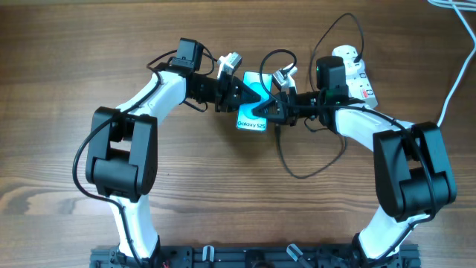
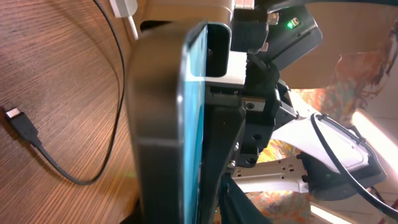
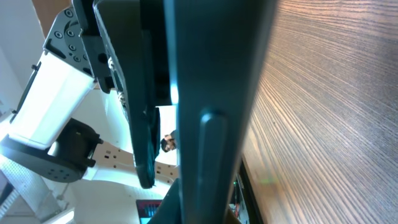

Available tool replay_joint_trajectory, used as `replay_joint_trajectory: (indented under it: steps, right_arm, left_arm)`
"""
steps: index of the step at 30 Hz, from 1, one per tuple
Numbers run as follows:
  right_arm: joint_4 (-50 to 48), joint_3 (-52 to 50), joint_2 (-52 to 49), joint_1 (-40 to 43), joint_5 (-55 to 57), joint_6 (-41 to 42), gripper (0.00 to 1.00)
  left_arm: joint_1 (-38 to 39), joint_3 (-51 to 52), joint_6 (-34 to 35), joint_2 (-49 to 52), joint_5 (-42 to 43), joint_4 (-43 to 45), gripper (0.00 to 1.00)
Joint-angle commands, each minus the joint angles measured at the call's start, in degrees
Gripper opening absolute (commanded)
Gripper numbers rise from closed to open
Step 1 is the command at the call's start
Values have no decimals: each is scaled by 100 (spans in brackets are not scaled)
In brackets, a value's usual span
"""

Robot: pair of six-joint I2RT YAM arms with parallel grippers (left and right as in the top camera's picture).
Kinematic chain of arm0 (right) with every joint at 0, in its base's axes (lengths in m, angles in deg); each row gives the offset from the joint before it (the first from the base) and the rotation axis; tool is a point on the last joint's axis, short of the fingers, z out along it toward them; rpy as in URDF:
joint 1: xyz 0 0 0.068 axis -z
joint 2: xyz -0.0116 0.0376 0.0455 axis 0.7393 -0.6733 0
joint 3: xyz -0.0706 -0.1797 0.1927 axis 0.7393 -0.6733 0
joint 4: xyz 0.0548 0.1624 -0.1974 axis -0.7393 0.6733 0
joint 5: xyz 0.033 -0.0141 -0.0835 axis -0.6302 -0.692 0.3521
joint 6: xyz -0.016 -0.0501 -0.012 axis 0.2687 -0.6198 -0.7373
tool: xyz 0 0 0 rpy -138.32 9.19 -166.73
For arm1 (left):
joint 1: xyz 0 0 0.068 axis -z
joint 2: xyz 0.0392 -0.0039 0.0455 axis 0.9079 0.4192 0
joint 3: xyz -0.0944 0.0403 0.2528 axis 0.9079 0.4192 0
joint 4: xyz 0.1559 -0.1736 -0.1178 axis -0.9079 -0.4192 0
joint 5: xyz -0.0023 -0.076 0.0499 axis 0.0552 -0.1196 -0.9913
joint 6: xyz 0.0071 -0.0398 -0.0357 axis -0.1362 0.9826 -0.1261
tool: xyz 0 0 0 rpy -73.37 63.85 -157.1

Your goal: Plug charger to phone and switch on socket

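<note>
Near the table's far edge, midway: teal-screened black-framed phone, partly hidden by both tools. Pinched by fully closed right gripper. Left gripper at its corner, opening impossible to judge. Thin black charger plug loose on the table.

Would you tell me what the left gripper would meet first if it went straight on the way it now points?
The phone, already between the jaws of the left gripper. Just beyond it the right gripper faces back, shut on the phone's far edge, though depth is unclear from overhead.
</note>
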Motion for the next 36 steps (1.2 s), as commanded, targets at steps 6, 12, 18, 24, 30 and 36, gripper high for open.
replay_joint_trajectory:
  steps: [6, 12, 18, 24, 30, 36]
  right_arm:
    - [2, -125, -168, -166, 236, -131, 4]
    - [-15, -125, -168, -170, 302, -118, 4]
    - [-192, -125, -168, -168, 341, -114, 57]
    - [-796, -118, -131, -50, 339, 273, 72]
    - [-1255, -114, 9, 61, 527, 610, 77]
    - [-498, -114, 9, -33, 1683, -170, 78]
  left_arm:
    - [-33, -105, 50, -238, 527, 35, 15]
    - [-22, -105, 48, -238, 525, 11, 8]
    - [-2, -105, 50, -238, 101, 11, 4]
    - [-214, -105, 98, -236, -678, 7, 4]
    - [-501, -105, 92, -236, -2490, -804, 4]
    - [-505, -105, 90, -236, -3322, -1484, 4]
